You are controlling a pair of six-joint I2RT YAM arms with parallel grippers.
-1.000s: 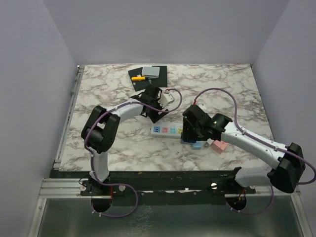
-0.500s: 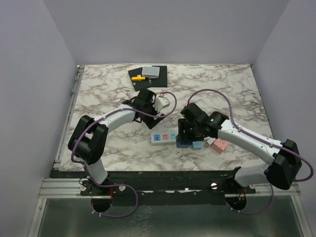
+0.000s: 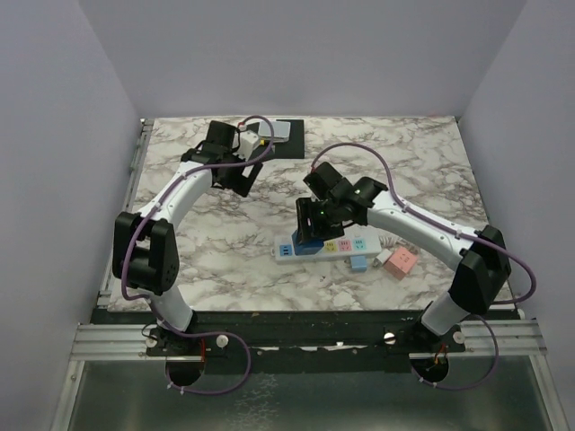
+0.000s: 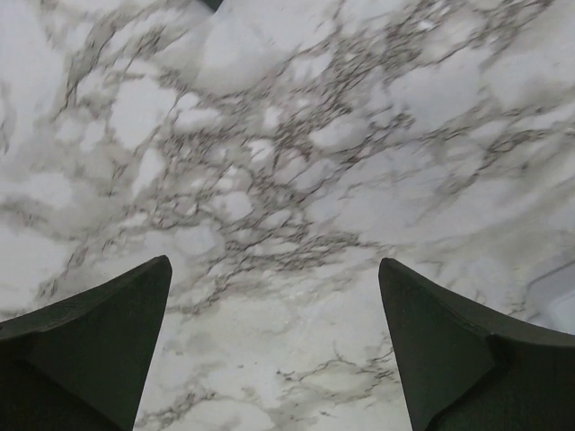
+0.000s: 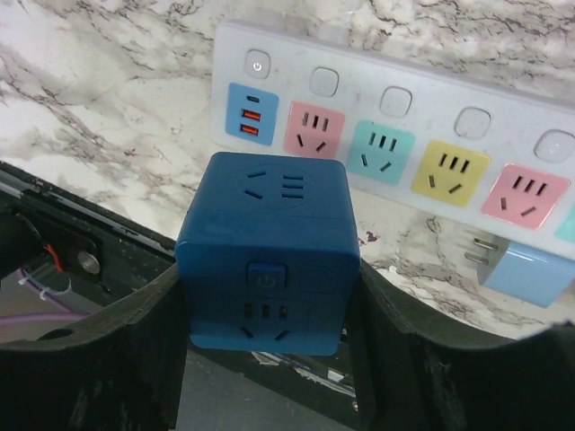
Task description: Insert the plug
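Two arms have parted ways around the power strip (image 3: 325, 246) in the last second. The left gripper (image 3: 235, 157), which had been hovering just beyond the strip's far edge, has swung well away to the far left of it and now sits beside the black mat (image 3: 292, 144). Its jaws have spread to their widest, and its wrist view shows only bare marble between the fingers (image 4: 99, 341). It holds nothing.

The right gripper (image 3: 310, 235) has carried the blue cube plug (image 3: 308, 242) from the strip's right end along to its left end. The jaws stand about half apart and clamp the cube's two sides. In the wrist view the cube (image 5: 267, 260) hangs over the strip's near edge, in front of the USB panel and the first pink socket of the strip (image 5: 404, 153).

We judge the plug is not yet in. Its pins are hidden from us, and we cannot tell how high it rides above the strip. With the left arm clear, the right has room to line the plug up over a socket and press down. Nothing braces the strip, though, so it may slide.

A light-blue plug (image 3: 358, 262) and a pink plug (image 3: 399, 261) lie loose just off the strip's near right end.
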